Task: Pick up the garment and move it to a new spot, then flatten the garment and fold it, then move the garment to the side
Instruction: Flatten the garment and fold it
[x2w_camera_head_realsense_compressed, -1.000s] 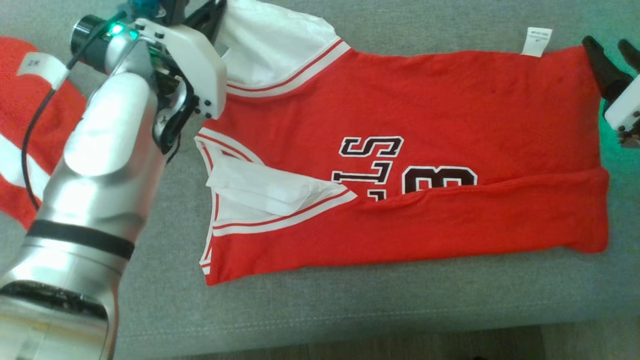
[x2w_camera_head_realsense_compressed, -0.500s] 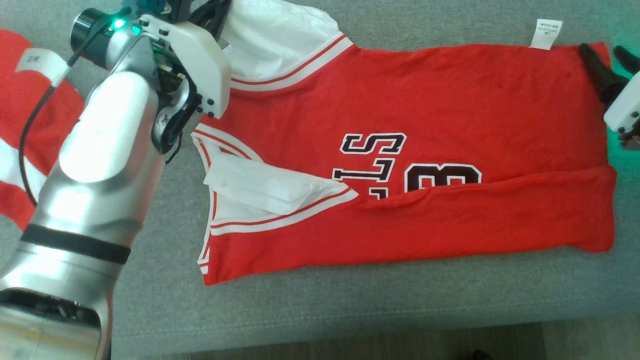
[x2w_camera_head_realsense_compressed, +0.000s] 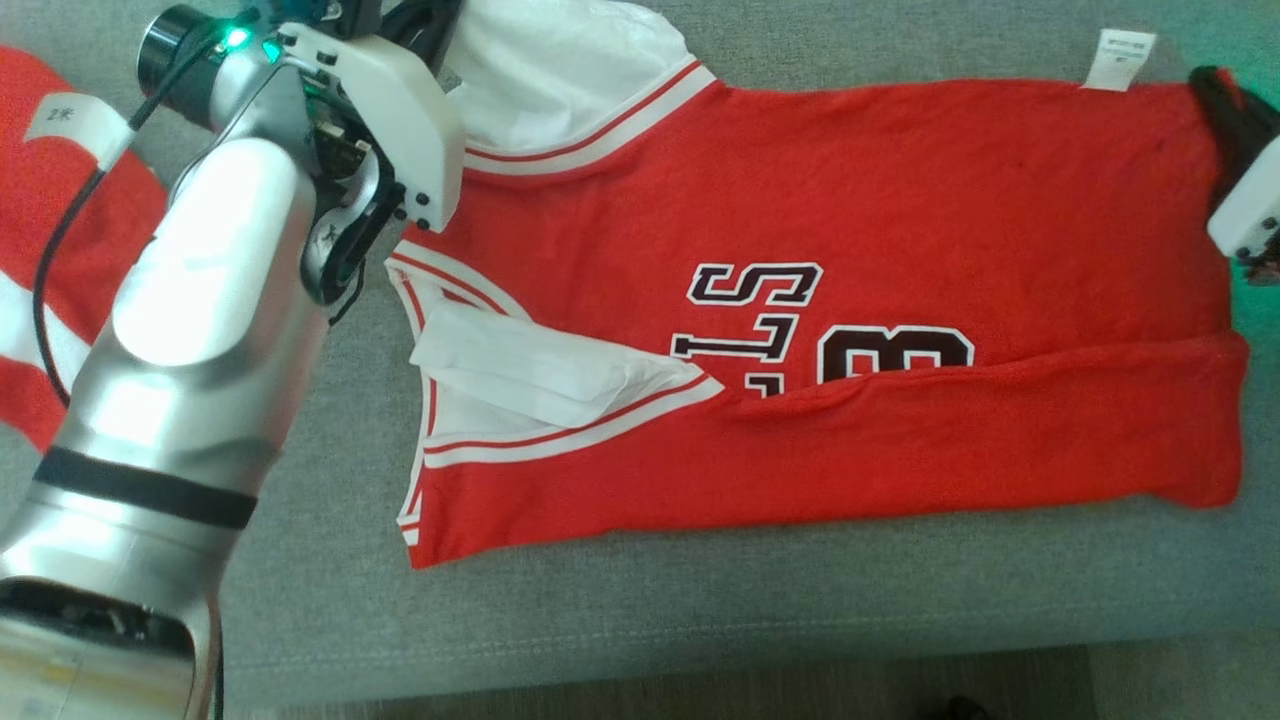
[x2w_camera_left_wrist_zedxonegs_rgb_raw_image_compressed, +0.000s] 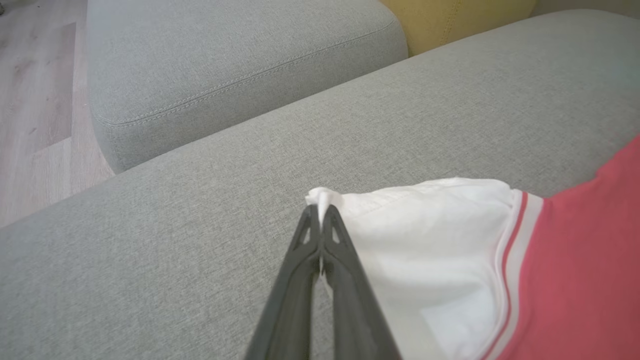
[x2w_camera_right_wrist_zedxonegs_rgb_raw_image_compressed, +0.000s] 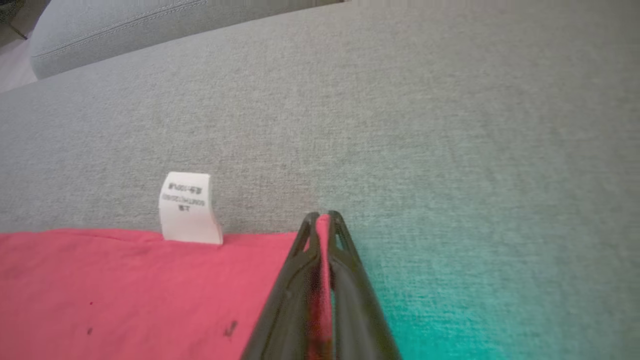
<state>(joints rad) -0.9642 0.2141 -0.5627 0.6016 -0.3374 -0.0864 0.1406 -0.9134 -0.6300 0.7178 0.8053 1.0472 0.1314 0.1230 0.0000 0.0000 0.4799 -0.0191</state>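
Observation:
A red jersey (x2w_camera_head_realsense_compressed: 850, 200) with white sleeves and black lettering lies spread across the grey sofa seat (x2w_camera_head_realsense_compressed: 700, 610), its near long edge folded over. My left gripper (x2w_camera_head_realsense_compressed: 425, 30) is at the top left, shut on the tip of the far white sleeve (x2w_camera_left_wrist_zedxonegs_rgb_raw_image_compressed: 425, 235), as the left wrist view shows at the fingertips (x2w_camera_left_wrist_zedxonegs_rgb_raw_image_compressed: 320, 215). At the right edge my right gripper (x2w_camera_head_realsense_compressed: 1215, 90) is shut on the jersey's far hem corner (x2w_camera_right_wrist_zedxonegs_rgb_raw_image_compressed: 324, 225), next to a white care label (x2w_camera_right_wrist_zedxonegs_rgb_raw_image_compressed: 187, 207).
A second red and white garment (x2w_camera_head_realsense_compressed: 40, 250) lies at the far left, partly behind my left arm. The sofa's front edge (x2w_camera_head_realsense_compressed: 700, 650) runs along the bottom, with wooden floor (x2w_camera_head_realsense_compressed: 700, 700) below. A separate grey cushion (x2w_camera_left_wrist_zedxonegs_rgb_raw_image_compressed: 225, 65) and something yellow (x2w_camera_left_wrist_zedxonegs_rgb_raw_image_compressed: 460, 20) lie beyond.
My right gripper has closed onto the hem corner; a second ago its fingers stood apart. The head camera has shifted slightly, so the whole jersey sits a little further right.

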